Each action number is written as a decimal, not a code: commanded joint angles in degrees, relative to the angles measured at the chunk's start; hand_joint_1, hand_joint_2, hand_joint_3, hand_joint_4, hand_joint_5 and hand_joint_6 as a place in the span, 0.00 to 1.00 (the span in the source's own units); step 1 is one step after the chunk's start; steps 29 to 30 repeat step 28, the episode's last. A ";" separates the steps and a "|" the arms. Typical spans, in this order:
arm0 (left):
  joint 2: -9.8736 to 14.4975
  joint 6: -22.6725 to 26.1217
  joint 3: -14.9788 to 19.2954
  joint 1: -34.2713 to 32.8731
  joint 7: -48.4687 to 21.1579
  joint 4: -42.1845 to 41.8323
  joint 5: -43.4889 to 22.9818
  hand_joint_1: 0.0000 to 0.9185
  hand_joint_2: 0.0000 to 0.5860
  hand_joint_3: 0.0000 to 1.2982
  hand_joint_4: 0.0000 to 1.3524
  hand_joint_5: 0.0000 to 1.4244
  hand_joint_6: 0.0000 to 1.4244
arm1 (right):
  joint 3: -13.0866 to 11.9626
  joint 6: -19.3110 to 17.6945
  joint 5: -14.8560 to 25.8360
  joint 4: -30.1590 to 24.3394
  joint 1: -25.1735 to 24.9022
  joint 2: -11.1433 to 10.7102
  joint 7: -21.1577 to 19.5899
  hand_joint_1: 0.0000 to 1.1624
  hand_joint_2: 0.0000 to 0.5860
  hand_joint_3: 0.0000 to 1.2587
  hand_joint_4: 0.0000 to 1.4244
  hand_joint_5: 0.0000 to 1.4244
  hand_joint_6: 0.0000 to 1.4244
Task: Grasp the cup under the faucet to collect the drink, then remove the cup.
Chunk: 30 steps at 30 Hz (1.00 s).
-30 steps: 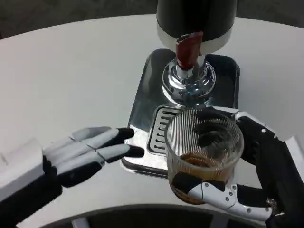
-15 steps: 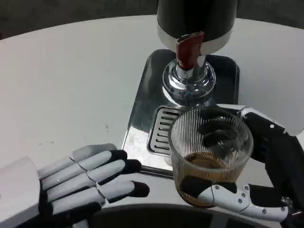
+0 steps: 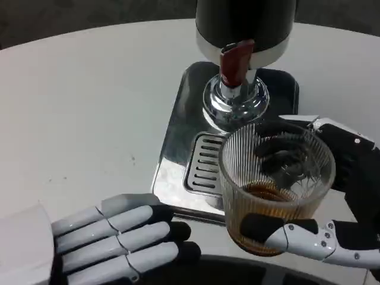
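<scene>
A ribbed clear glass cup with brown drink in its bottom is held by my right hand, thumb across its front and fingers behind it. It hangs off the front right of the drip grate. The dispenser's red faucet lever and chrome spout base stand behind the cup, on the steel tray. My left hand lies flat and open at the lower left, fingers pointing right, holding nothing.
The black and white dispenser body rises at the top centre. White table spreads to the left and behind. The table's near edge runs along the bottom under both hands.
My right hand has carried the cup to the right and a little up, away from the grate. My left hand has moved down toward the bottom edge and slightly right.
</scene>
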 commanded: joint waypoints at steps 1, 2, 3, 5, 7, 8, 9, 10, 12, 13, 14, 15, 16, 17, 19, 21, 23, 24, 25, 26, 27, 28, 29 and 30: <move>1.15 -1.15 1.09 1.74 -0.76 -1.29 -1.88 0.00 0.11 0.04 0.00 0.00 0.00 | -0.30 -1.08 2.42 -1.55 -0.28 -0.52 0.09 0.82 0.25 0.57 0.54 0.63 0.58; 1.26 -1.06 1.27 1.90 -0.77 -1.44 -2.10 0.00 0.11 0.04 0.00 0.00 0.00 | -0.27 -1.25 2.62 -1.55 -0.25 -0.64 -0.01 0.82 0.25 0.57 0.54 0.63 0.58; 1.34 -0.98 1.39 2.02 -0.77 -1.54 -2.25 0.00 0.11 0.04 0.00 0.00 0.00 | -0.22 -1.38 2.78 -1.55 -0.24 -0.77 -0.12 0.82 0.25 0.57 0.54 0.63 0.58; 1.45 -0.86 1.64 2.17 -0.77 -1.71 -2.52 0.00 0.11 0.03 0.00 0.00 0.00 | -0.15 -1.45 3.02 -1.55 -0.25 -0.94 -0.29 0.82 0.25 0.57 0.54 0.63 0.58; 1.47 -0.74 1.83 2.24 -0.78 -1.83 -2.61 0.00 0.11 0.03 0.00 0.00 0.00 | 0.00 -1.46 3.17 -1.55 -0.29 -1.13 -0.41 0.82 0.26 0.57 0.54 0.63 0.58; 1.48 -0.67 1.88 2.23 -0.78 -1.87 -2.68 0.00 0.11 0.03 0.00 0.00 0.00 | 0.05 -1.46 3.23 -1.55 -0.30 -1.20 -0.46 0.82 0.26 0.57 0.54 0.63 0.58; 1.48 -0.63 1.91 2.21 -0.82 -1.90 -2.77 0.00 0.11 0.03 0.00 0.00 0.00 | 0.10 -1.46 3.31 -1.55 -0.30 -1.29 -0.48 0.82 0.26 0.57 0.54 0.63 0.58; 1.49 -0.54 1.94 2.21 -0.85 -1.93 -2.86 0.00 0.11 0.03 0.00 0.00 0.00 | 0.19 -1.45 3.34 -1.55 -0.31 -1.38 -0.50 0.82 0.26 0.57 0.54 0.63 0.58; 1.49 -0.29 1.99 2.18 -0.83 -1.97 -2.91 0.00 0.11 0.03 0.00 0.00 0.00 | 0.38 -1.41 3.37 -1.55 -0.28 -1.45 -0.58 0.82 0.26 0.57 0.54 0.63 0.58; 1.47 -0.19 2.00 2.17 -0.81 -1.98 -2.91 0.00 0.11 0.03 0.00 0.00 0.00 | 0.58 -1.43 3.36 -1.55 -0.23 -1.43 -0.61 0.82 0.26 0.57 0.54 0.63 0.58; 1.42 -0.09 1.99 2.18 -0.78 -2.09 -2.93 0.00 0.11 0.03 0.00 0.00 0.00 | 0.76 -1.46 3.36 -1.55 -0.19 -1.44 -0.61 0.82 0.26 0.57 0.54 0.63 0.58; 1.37 -0.02 1.99 2.19 -0.75 -2.20 -2.94 0.00 0.11 0.03 0.00 0.00 0.00 | 0.88 -1.49 3.35 -1.55 -0.17 -1.44 -0.62 0.82 0.26 0.57 0.54 0.63 0.58; 1.33 0.03 1.99 2.20 -0.73 -2.28 -2.95 0.00 0.11 0.03 0.00 0.00 0.00 | 0.94 -1.52 3.32 -1.55 -0.16 -1.48 -0.61 0.82 0.26 0.57 0.54 0.63 0.58; 1.30 0.13 2.00 2.24 -0.73 -2.36 -2.96 0.00 0.11 0.03 0.00 0.00 0.00 | 0.95 -1.56 3.32 -1.55 -0.15 -1.51 -0.64 0.82 0.26 0.57 0.54 0.63 0.58; 1.31 0.28 2.00 2.26 -0.79 -2.46 -2.96 0.00 0.11 0.03 0.00 0.00 0.00 | 0.96 -1.63 3.35 -1.55 -0.14 -1.60 -0.63 0.82 0.26 0.57 0.54 0.63 0.58; 1.38 0.34 1.98 2.23 -0.87 -2.51 -2.99 0.00 0.11 0.03 0.00 0.00 0.00 | 1.03 -1.66 3.42 -1.55 -0.13 -1.71 -0.57 0.82 0.26 0.57 0.54 0.63 0.58; 1.54 0.50 1.85 2.09 -0.95 -2.46 -2.92 0.00 0.11 0.03 0.00 0.00 0.00 | 1.30 -1.66 3.33 -1.55 -0.13 -1.68 -0.59 0.82 0.27 0.57 0.54 0.63 0.58; 1.58 0.57 1.80 2.00 -0.97 -2.42 -2.87 0.00 0.11 0.03 0.00 0.00 0.00 | 1.43 -1.63 3.25 -1.55 -0.12 -1.64 -0.64 0.82 0.27 0.57 0.54 0.63 0.58; 1.63 0.65 1.73 1.86 -0.98 -2.33 -2.80 0.00 0.11 0.03 0.00 0.00 0.00 | 1.55 -1.62 3.19 -1.55 -0.10 -1.60 -0.68 0.82 0.27 0.57 0.54 0.63 0.58; 1.65 0.73 1.69 1.68 -0.96 -2.19 -2.76 0.00 0.11 0.03 0.00 0.00 0.00 | 1.62 -1.60 3.16 -1.55 -0.09 -1.58 -0.72 0.82 0.27 0.57 0.54 0.63 0.58; 1.65 0.79 1.67 1.56 -0.96 -2.10 -2.75 0.00 0.11 0.03 0.00 0.00 0.00 | 1.69 -1.59 3.13 -1.55 -0.09 -1.59 -0.73 0.82 0.27 0.57 0.55 0.63 0.58; 1.69 0.88 1.67 1.42 -0.95 -2.00 -2.79 0.00 0.11 0.03 0.00 0.00 0.00 | 1.73 -1.56 3.10 -1.55 -0.13 -1.59 -0.73 0.82 0.27 0.57 0.55 0.63 0.58; 1.69 0.88 1.67 1.42 -0.95 -2.00 -2.79 0.00 0.11 0.03 0.00 0.00 0.00 | 1.73 -1.56 3.10 -1.55 -0.13 -1.59 -0.73 0.82 0.27 0.57 0.55 0.63 0.58; 1.69 0.88 1.67 1.42 -0.95 -2.00 -2.79 0.00 0.11 0.03 0.00 0.00 0.00 | 1.73 -1.56 3.10 -1.55 -0.13 -1.59 -0.73 0.82 0.27 0.57 0.55 0.63 0.58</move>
